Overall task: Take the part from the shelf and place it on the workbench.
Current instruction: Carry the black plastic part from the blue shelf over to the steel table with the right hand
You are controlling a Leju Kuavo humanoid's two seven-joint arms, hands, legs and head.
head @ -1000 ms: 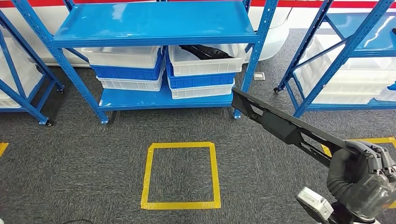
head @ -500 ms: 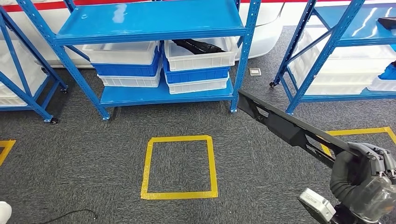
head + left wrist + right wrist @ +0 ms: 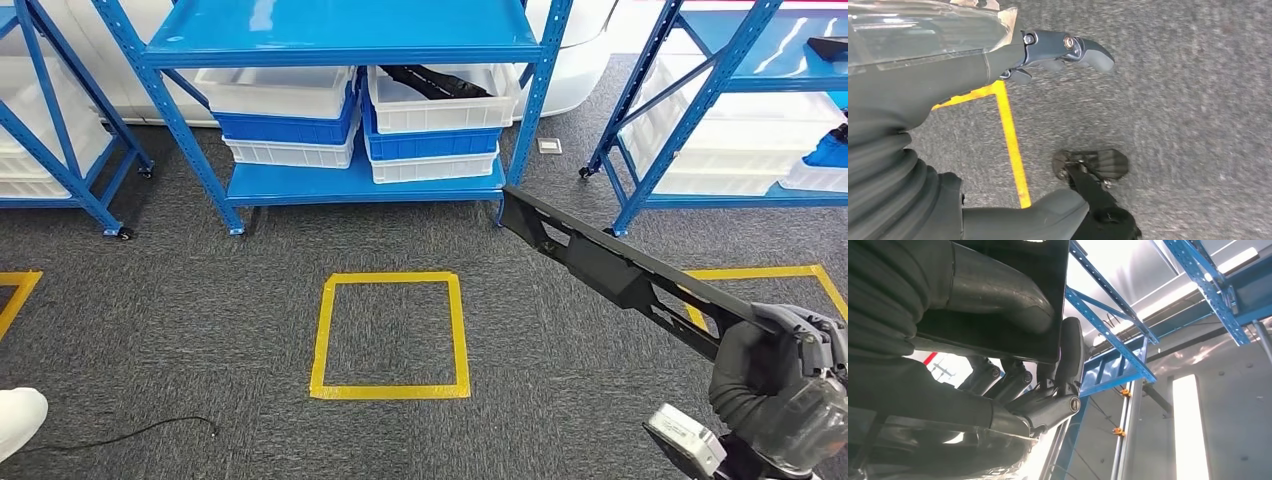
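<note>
Head view has shifted, so we are backing away from the shelf (image 3: 350,45). Our right hand (image 3: 775,375) grips the part (image 3: 610,265) above the floor; left hand (image 3: 1058,50) open, empty.

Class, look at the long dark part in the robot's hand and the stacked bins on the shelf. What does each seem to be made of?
Long part: probably moulded plastic, matt black; dull surface with cut-out openings.
Bins: probably plastic, white and blue; the white ones look slightly see-through.
Shelf: likely painted metal, glossy blue; reflections on the deck, punched holes in the posts.
</note>
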